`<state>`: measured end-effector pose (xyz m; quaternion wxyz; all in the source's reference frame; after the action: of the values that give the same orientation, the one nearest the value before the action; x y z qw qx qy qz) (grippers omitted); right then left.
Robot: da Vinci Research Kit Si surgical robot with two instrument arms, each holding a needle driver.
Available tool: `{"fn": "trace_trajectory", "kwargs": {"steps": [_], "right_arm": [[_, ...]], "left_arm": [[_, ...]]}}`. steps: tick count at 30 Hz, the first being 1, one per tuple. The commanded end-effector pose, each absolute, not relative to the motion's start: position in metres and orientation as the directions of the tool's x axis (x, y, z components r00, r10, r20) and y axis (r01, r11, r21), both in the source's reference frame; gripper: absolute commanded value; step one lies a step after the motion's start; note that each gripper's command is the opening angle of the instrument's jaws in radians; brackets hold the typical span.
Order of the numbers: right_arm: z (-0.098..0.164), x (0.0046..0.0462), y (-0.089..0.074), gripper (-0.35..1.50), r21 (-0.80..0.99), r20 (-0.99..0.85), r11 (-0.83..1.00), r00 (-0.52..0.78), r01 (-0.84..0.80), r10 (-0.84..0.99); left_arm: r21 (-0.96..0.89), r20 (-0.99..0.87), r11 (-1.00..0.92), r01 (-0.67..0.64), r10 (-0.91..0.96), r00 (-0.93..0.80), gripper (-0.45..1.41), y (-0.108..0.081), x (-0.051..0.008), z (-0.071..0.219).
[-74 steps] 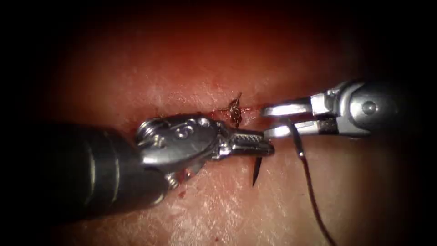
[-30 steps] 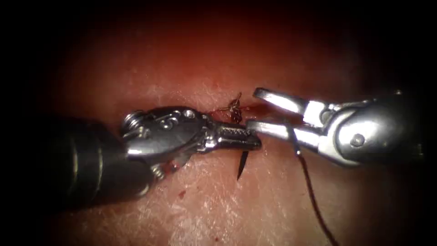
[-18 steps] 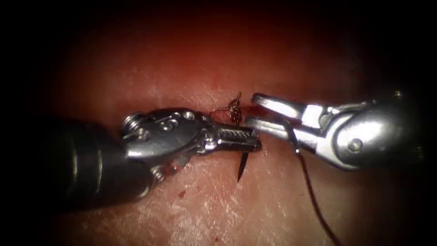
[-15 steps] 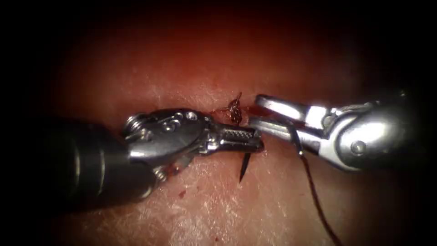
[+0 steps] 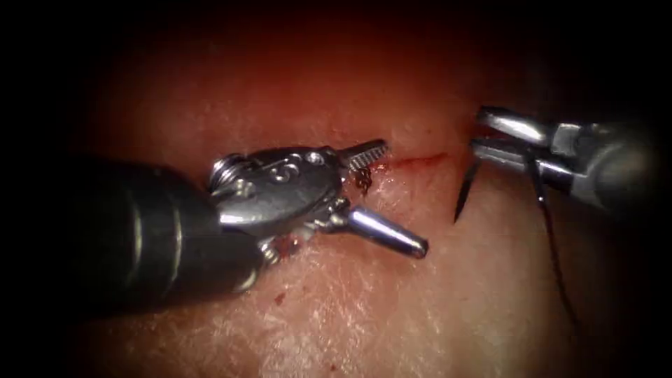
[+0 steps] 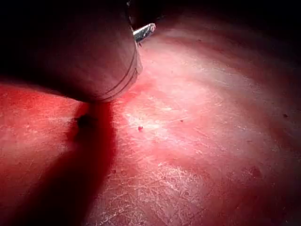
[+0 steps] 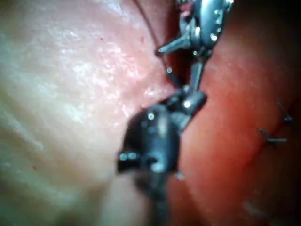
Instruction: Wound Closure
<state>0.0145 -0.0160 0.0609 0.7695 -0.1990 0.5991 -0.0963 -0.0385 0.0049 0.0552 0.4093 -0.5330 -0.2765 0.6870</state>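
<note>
The right tool [image 5: 483, 136], at 2 o'clock in the endoscope view, has its jaws pinched on the needle [image 5: 463, 192], gripped on the curve short of the point. The point hangs free toward 6 o'clock, clear of the tissue [image 5: 364, 315] and on the right side of the cut [image 5: 418, 160]. The thread [image 5: 553, 238] trails from the same jaws toward 5 o'clock. The left tool [image 5: 388, 192], entering from 9 o'clock, has its jaws spread wide and holds nothing; its upper jaw lies close to the knot [image 5: 362, 178] of a finished stitch at the cut's left end.

Risks, as judged:
- The needle is held by a short bite; it could rotate or slip in the jaws if it meets the tissue obliquely.
- The spread left jaws sit near the knot and could snag it.
- The slack thread could catch on either tool.

Limits of inspection:
- The needle's middle is masked by the right jaws.
- The thread's far end fades into the dark margin.
- The right wrist view is blurred.
</note>
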Motion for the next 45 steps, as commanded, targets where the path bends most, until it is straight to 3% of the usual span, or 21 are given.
{"fn": "trace_trajectory", "kwargs": {"steps": [1,2,6,27,45], "right_arm": [[0.062,0.0147,-0.015,-0.35,-0.444,-0.874,0.892,0.256,-0.081,-0.412],[0.062,0.0147,-0.015,-0.35,-0.444,-0.874,0.892,0.256,-0.081,-0.412],[0.064,0.0144,-0.015,-0.35,-0.514,-0.847,0.854,0.207,-0.08,-0.49],[0.067,0.0212,-0.014,-0.35,-0.571,-0.821,0.816,0.062,-0.086,-0.568],[0.069,0.0201,-0.015,-0.35,-0.622,-0.782,0.782,0.092,-0.042,-0.617]], "left_arm": [[-0.813,-0.509,-0.517,-0.269,0.854,-0.104,1.12,0.005,-0.0393,0.056],[-0.813,-0.509,-0.517,-0.269,0.854,-0.104,1.12,0.005,-0.0393,0.056],[-0.792,-0.518,-0.539,-0.288,0.842,-0.152,0.8,0.003,-0.0405,0.06],[-0.803,-0.479,-0.518,-0.295,0.855,-0.199,0.65,0.001,-0.041,0.068],[-0.808,-0.473,-0.514,-0.286,0.857,-0.204,0.54,0.001,-0.0403,0.067]]}}
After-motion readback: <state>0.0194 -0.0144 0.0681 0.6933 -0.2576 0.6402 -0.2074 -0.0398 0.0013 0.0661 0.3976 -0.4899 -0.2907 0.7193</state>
